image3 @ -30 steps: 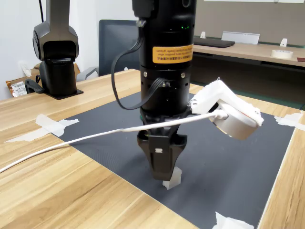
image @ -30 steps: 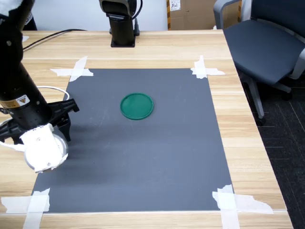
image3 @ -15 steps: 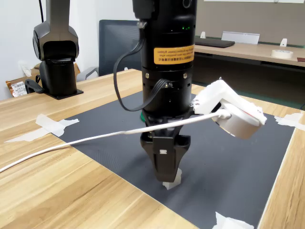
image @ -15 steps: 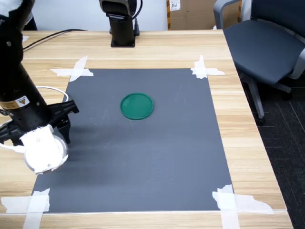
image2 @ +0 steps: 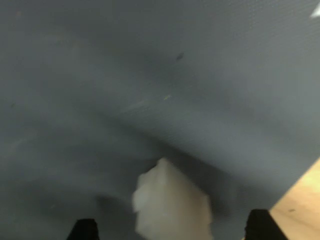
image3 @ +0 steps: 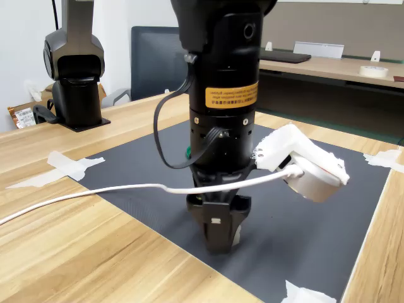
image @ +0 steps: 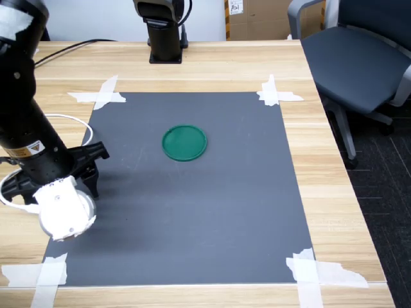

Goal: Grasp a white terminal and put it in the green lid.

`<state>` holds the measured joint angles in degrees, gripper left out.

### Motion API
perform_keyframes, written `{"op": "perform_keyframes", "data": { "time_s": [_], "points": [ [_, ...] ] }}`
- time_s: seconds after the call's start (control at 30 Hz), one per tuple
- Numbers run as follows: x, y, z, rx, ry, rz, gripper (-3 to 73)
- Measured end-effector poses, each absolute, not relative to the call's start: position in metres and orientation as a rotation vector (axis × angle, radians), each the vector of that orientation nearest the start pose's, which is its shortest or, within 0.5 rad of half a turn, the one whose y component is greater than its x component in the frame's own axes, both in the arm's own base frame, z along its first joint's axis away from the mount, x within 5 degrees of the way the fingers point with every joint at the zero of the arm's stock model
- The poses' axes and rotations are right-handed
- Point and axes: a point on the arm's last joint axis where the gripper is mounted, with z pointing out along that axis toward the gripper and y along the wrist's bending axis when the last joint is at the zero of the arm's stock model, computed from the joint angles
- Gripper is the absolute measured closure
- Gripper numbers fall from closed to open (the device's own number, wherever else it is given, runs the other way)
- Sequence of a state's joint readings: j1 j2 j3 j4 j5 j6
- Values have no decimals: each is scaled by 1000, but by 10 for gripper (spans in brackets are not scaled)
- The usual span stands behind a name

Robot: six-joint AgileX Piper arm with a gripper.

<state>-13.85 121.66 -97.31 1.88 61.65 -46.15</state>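
Worktop [image: 192, 61] in light wood, carrying a dark grey mat [image: 212, 212] taped at the corners. Green lid [image: 184, 142] flat near mat centre in the first exterior view, well apart from the arm, empty. Tool [image3: 220, 243] down at the mat surface near the mat edge at the first exterior view's left, tips spread wide either side of the white terminal [image2: 170, 202] in the wrist view, no contact visible yet. Terminal resting on the mat between the tips, mostly hidden behind the tool in the second exterior view. Likely very light, rigid moulded plastic, smooth enough to squirt out under an off-centre pinch. Best taken across the two broad flat faces, centred, modest force. Shape irregular, exact orientation hard to read from the blur.
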Motion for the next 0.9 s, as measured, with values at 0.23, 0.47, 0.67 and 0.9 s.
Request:
{"op": "perform_keyframes", "data": {
  "time_s": [0.23,0.47,0.67,0.9],
  "points": [
    [428,-103,182,-818,2897,-62,133],
    [428,-103,181,-818,2898,-61,181],
    [428,-103,178,-798,2912,-55,376],
    [429,-103,178,-783,2913,-56,616]
  ]
}}
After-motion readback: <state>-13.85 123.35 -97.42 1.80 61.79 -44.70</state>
